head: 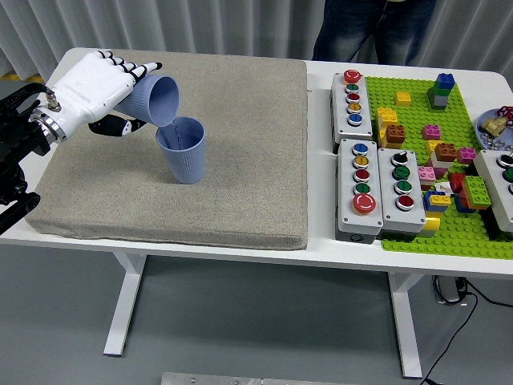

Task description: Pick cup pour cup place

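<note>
A blue ribbed cup point(183, 151) stands upright on the grey mat point(232, 160), left of its middle. My left hand point(100, 90), white with black fingertips, is shut on a second blue cup point(154, 99). That cup is tipped on its side with its mouth facing right and down, its lip just above the standing cup's rim. A thin clear stream is flowing from the tipped cup into the standing one. My right hand is out of view.
Grey button boxes point(377, 188) with coloured buttons lie right of the mat. A green baseplate point(417, 233) with several loose bricks fills the table's right end. A person point(373, 28) stands at the far side, hands not seen.
</note>
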Tool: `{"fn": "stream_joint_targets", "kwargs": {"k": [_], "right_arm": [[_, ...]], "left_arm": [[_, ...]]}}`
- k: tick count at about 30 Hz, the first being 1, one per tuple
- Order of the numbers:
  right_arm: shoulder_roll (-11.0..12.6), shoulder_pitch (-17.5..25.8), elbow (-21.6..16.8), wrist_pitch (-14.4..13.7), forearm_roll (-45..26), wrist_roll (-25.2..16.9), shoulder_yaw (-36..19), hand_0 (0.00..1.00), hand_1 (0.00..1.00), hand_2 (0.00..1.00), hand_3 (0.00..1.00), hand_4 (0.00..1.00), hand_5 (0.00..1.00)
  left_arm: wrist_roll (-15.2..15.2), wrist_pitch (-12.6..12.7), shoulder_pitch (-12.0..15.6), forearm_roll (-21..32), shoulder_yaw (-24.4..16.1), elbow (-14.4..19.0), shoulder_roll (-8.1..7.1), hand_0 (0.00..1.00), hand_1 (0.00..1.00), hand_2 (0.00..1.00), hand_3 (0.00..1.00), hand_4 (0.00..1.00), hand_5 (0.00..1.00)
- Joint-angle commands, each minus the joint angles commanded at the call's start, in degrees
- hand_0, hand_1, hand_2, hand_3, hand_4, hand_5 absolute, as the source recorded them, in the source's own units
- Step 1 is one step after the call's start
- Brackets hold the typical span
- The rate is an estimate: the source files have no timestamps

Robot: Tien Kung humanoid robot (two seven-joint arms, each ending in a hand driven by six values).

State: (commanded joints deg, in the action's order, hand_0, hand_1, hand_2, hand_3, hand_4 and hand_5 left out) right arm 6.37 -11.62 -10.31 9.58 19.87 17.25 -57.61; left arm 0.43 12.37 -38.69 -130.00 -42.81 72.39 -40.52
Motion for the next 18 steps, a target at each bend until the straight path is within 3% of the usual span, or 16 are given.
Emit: {"fn": "stream_joint_targets", "kwargs": {"k": [18], "right_arm": [[-0.21,0.5,0.0,-0.07,0.56,0.2,-0.36,0.771,0.716,0.752,0.625,0.211,0.261]], "left_arm": [[2.04,2.92,0.29,0.0,0.97,0.42,0.29,0.622,0.561,0.71,0.713,0.603,0.255]]}}
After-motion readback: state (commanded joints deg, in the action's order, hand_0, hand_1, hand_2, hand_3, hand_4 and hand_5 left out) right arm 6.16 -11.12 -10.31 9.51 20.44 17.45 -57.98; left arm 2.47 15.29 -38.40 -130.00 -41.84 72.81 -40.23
